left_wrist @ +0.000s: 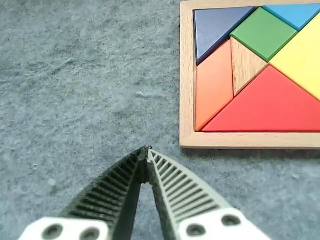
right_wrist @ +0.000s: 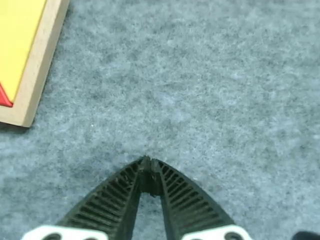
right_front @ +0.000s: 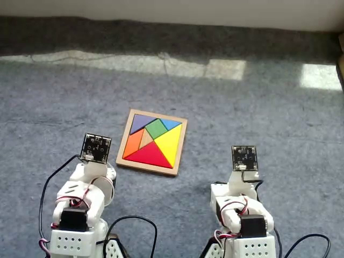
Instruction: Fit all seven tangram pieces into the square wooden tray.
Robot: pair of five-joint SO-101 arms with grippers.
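Observation:
The square wooden tray lies on the grey carpet between the two arms. It holds a red triangle, a yellow triangle, a green square, a blue triangle, a dark blue triangle, an orange piece and a plain wood triangle. The same tray shows in the left wrist view, with its pieces flush. My left gripper is shut and empty, just short of the tray's near corner. My right gripper is shut and empty over bare carpet, beside the tray's edge.
Grey carpet covers the whole work area. Both arm bases stand at the near edge, with black cables trailing beside them. A pale wall strip runs along the far side.

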